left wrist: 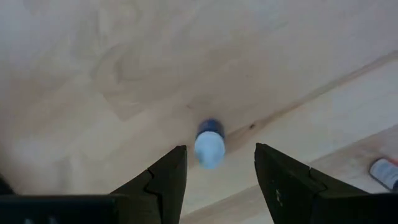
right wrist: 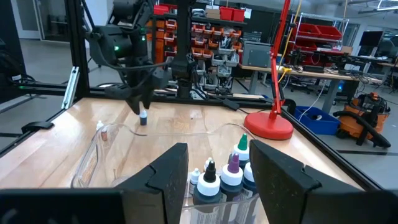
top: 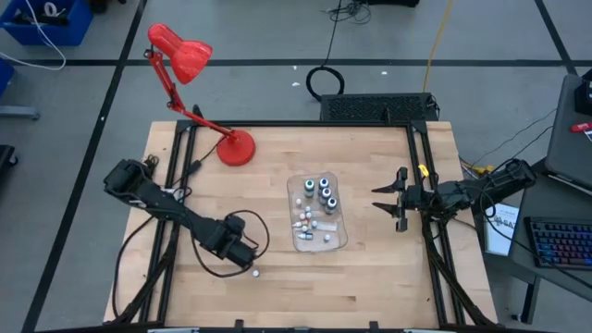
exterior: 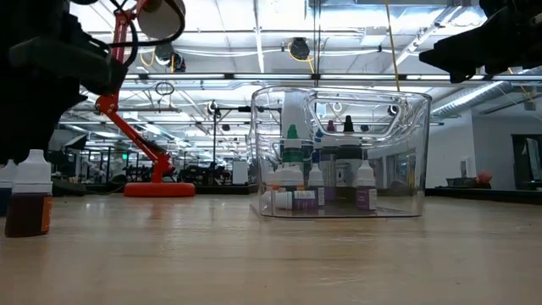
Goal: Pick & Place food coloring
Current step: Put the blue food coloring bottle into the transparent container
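My left gripper [top: 244,256] [left wrist: 219,149] is open and points down over the table's near-left part. Straight below it stands one tiny food coloring bottle [left wrist: 209,147] [right wrist: 143,117] with a white cap, upright on its base, in the gap between the fingers and apart from both. A second tiny bottle [top: 256,273] [left wrist: 385,173] [right wrist: 102,130] stands on the wood close by. The other food coloring bottles [top: 316,205] [exterior: 318,182] are in the clear tray [top: 339,237] at mid-table. My right gripper [top: 382,199] [right wrist: 214,177] is open and hovers right of the tray.
A red desk lamp [top: 235,148] stands on the far-left part of the table, its head [top: 181,51] reaching past the far edge. Bare wood lies around the tray on the near and right sides. A brown-filled bottle [exterior: 30,203] shows at the low view's left.
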